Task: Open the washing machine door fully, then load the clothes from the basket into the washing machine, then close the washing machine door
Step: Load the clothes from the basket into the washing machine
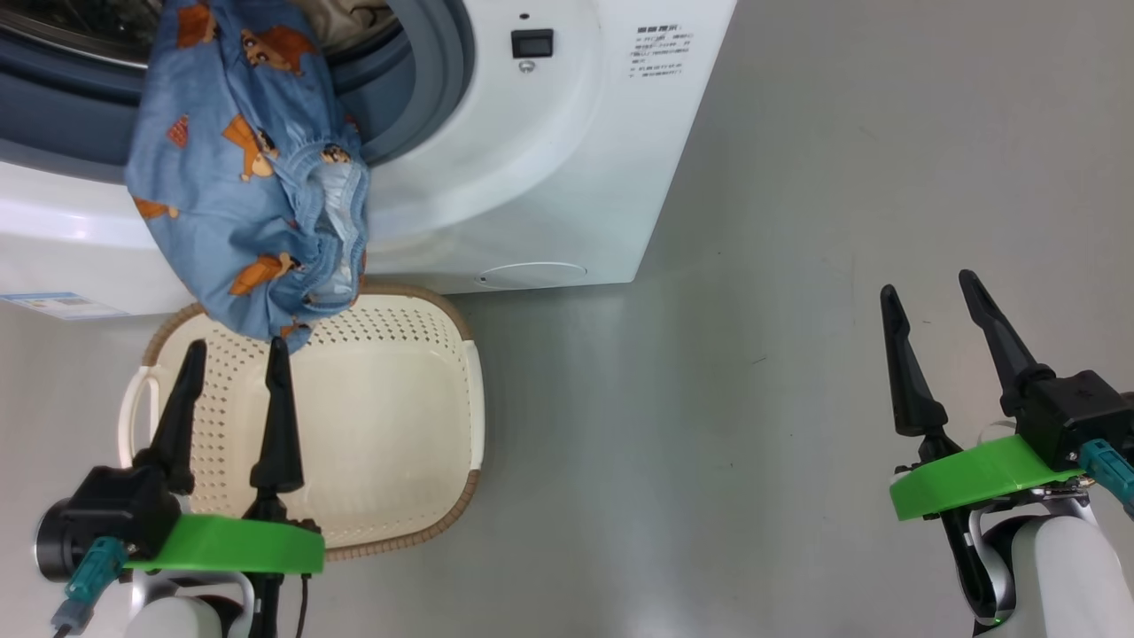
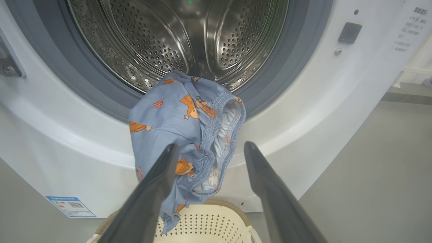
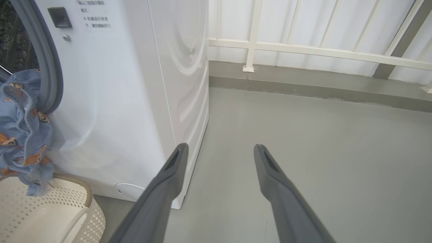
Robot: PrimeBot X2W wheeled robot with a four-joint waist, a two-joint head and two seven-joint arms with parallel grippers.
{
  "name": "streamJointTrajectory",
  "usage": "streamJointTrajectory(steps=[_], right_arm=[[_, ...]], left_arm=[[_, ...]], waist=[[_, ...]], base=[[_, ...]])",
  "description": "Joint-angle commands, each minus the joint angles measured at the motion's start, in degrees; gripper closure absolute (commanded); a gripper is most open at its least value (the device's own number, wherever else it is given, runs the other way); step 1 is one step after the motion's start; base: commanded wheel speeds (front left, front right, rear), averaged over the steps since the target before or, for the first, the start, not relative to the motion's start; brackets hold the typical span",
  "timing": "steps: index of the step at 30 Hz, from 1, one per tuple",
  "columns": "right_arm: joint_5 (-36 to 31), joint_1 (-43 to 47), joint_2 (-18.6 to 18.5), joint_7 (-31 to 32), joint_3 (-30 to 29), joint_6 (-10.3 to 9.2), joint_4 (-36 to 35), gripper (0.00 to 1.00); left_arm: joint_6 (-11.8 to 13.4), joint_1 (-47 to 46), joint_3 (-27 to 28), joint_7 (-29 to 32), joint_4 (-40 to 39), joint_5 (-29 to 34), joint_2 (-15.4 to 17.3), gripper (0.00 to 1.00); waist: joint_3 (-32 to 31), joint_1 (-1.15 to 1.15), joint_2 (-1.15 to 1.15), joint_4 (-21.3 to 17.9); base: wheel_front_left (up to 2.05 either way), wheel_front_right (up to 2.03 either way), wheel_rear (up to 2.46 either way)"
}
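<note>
Clothes (image 1: 239, 186) hang out of the washer's (image 1: 549, 177) open mouth, hem over the basket (image 1: 399, 443) below. Left jaws spread near the cloth, above the basket; right jaws spread over the floor, well apart.

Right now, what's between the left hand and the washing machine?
The blue clothes, draped out of the washing machine over its front, hang before the open left hand, in the left wrist view.

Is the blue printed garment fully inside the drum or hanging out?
Hanging out: the blue garment drapes over the door seal and down the washing machine front, its lower end above the basket.
</note>
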Motion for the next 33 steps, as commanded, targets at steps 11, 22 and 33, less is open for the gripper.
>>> streamJointTrajectory(steps=[11,22,33], right_arm=[[0.39,0.42,-0.02,-0.14,2.1,0.09,-1.0,0.0],[0.37,-0.55,-0.01,-0.54,2.49,0.09,-0.98,0.0],[0.4,-1.58,-0.01,-1.01,3.6,0.09,-0.5,0.0]], left_arm=[[1.01,-0.35,1.23,-0.36,2.77,0.13,0.43,0.0],[1.04,-10.45,1.57,-0.36,14.12,0.96,1.5,0.0],[2.83,-25.36,4.17,2.2,33.38,-1.24,4.07,0.0]], waist=[[0.69,0.0,0.0,-0.58],[3.98,0.0,0.0,-2.43],[6.61,0.0,0.0,-4.84]], base=[[0.0,0.0,0.0],[0.0,0.0,0.0],[0.0,0.0,0.0]])
